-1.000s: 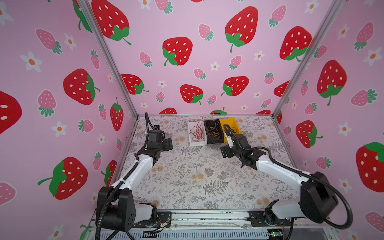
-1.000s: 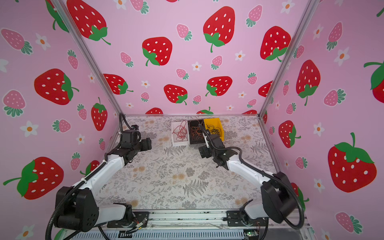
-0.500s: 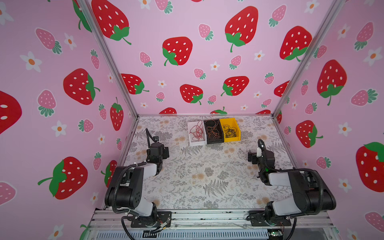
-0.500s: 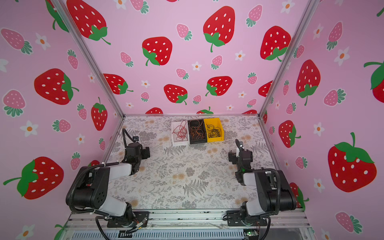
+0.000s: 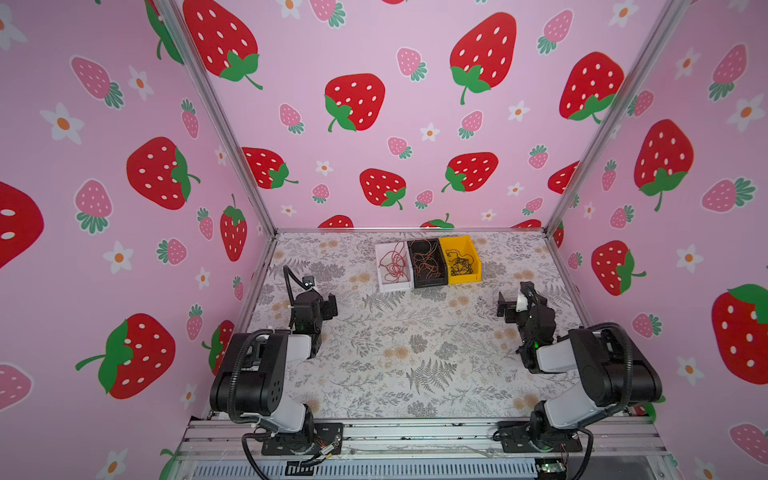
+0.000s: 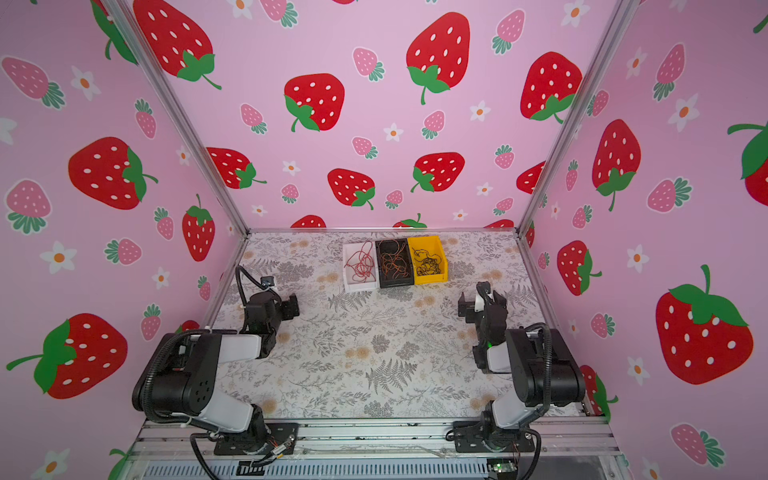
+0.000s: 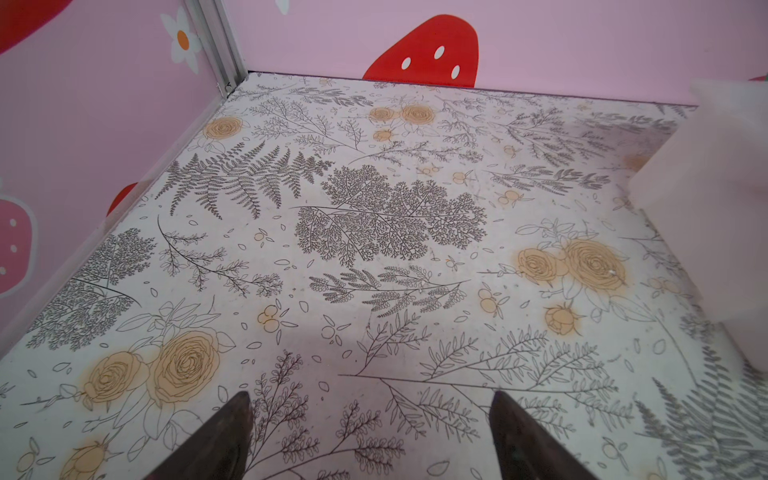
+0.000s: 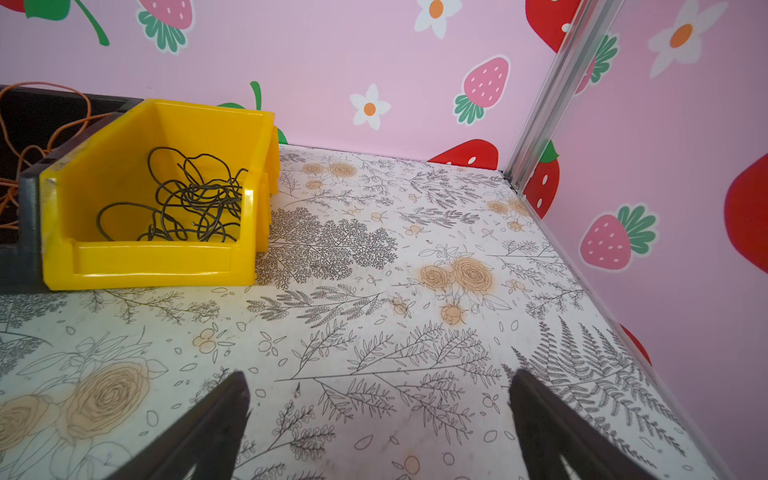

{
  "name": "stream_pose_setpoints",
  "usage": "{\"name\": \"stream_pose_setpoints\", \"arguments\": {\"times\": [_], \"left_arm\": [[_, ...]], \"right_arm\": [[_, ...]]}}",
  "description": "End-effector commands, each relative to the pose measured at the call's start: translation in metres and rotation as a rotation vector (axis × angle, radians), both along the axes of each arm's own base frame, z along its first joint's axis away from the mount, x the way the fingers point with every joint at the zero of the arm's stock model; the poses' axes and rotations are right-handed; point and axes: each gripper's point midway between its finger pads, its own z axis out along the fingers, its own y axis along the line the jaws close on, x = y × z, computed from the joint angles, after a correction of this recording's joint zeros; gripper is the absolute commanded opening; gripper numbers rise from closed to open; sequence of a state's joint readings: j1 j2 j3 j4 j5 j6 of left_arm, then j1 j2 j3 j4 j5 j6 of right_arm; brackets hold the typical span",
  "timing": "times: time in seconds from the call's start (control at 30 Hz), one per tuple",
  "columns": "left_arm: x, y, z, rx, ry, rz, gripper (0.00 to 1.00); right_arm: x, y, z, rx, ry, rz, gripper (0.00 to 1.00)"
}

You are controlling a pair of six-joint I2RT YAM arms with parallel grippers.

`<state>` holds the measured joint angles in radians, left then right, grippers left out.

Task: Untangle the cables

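The cables lie sorted in three small plastic bins standing side by side, walls touching, in a row near the back wall: thin red curly wires (image 5: 392, 262) in the white bin (image 5: 395, 286), thin orange wires (image 5: 428, 264) in the black bin (image 5: 430, 284), thin black wires (image 5: 460, 265) in the yellow bin (image 5: 466, 277). Each bin's long axis runs from the arms toward the back wall, and its low open lip faces the arms. The red wires stretch loosely along their bin's length; the orange and black ones are looping heaps with no clear direction. In the right wrist view one orange loop (image 8: 45, 89) rises above the black bin's rim.

The floral-printed tabletop (image 5: 415, 345) is bare between the row and both arms, with open surface on either side out to the pink strawberry walls (image 5: 374, 54).

The left gripper (image 5: 328, 305) sits low over the left side of the table, claw spread wide and holding nothing; the right gripper (image 5: 505, 306) does likewise on the right, well apart from the bins
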<state>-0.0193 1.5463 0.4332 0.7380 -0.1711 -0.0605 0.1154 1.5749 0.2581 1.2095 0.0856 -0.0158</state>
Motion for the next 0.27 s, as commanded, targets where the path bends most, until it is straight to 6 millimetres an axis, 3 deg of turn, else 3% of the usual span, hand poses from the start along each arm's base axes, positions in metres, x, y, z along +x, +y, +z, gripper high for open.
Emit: {"name": "stream_pose_setpoints", "arguments": {"times": [0.0, 0.1, 0.13, 0.23], "left_arm": [[0.0081, -0.0005, 0.0123, -0.001, -0.050, -0.009, 0.91], [0.0081, -0.0004, 0.0125, -0.001, -0.050, -0.008, 0.91], [0.0081, -0.0003, 0.0126, 0.000, -0.051, -0.008, 1.00], [0.0078, -0.0005, 0.0133, -0.002, -0.054, -0.008, 0.99]], "right_arm": [[0.0073, -0.0024, 0.0128, 0.014, -0.045, -0.018, 0.99], [0.0060, 0.0000, 0.0125, -0.007, -0.047, -0.024, 0.99], [0.0066, 0.0001, 0.0128, -0.005, -0.047, -0.024, 0.99], [0.0058, -0.0015, 0.0141, 0.006, -0.051, -0.023, 0.99]]}}
